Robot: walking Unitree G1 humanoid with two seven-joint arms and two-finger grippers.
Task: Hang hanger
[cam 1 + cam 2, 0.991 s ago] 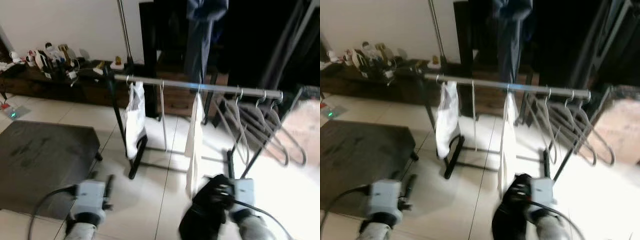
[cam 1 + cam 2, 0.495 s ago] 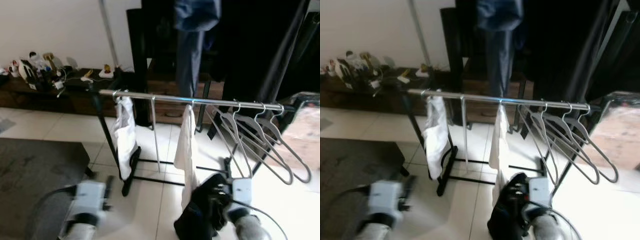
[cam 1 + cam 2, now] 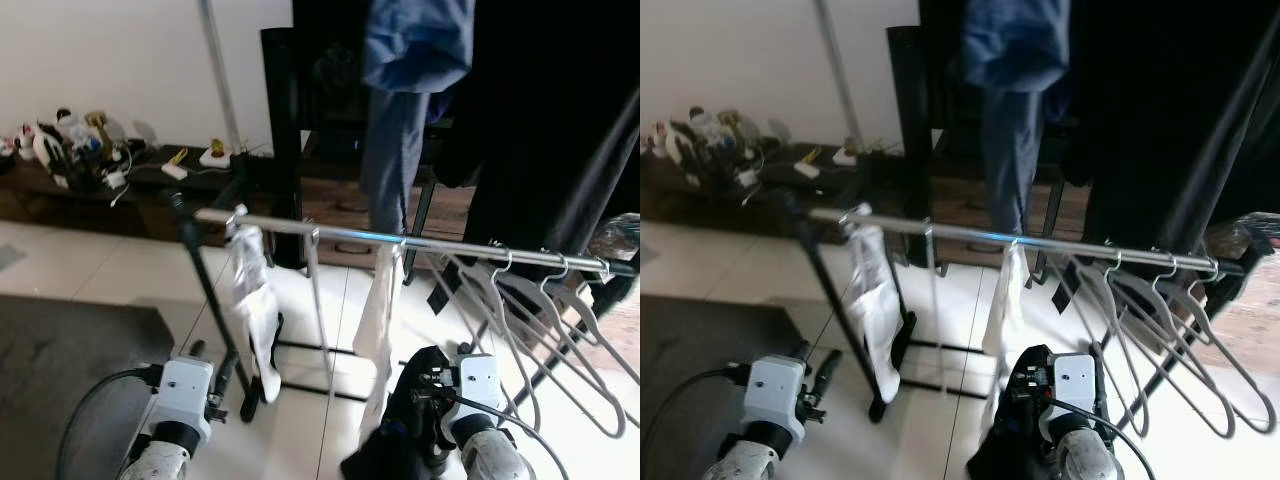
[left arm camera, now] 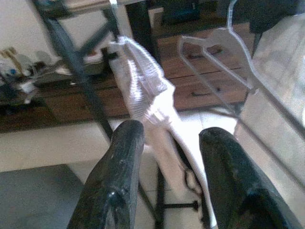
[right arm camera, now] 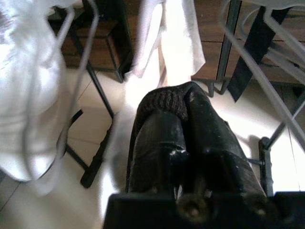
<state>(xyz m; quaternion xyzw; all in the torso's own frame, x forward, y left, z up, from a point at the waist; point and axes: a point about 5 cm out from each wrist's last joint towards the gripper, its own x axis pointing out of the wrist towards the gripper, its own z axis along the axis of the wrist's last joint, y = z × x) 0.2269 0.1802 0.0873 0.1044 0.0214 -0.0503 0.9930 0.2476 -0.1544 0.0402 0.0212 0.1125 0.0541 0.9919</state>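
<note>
Your right gripper (image 5: pixel 183 143) has its fingers clamped on a dark knit garment (image 3: pixel 400 440), hanging limp low w/ long axis vertical, just in front of the metal rail (image 3: pixel 400 241). Left gripper (image 4: pixel 171 157) fingers apart, empty. Thin wire hangers (image 3: pixel 560 330) on rail's right end

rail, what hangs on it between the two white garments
One bare wire hanger hangs on the rail between the left white garment and the right white garment, seen in the left eye view.
</note>
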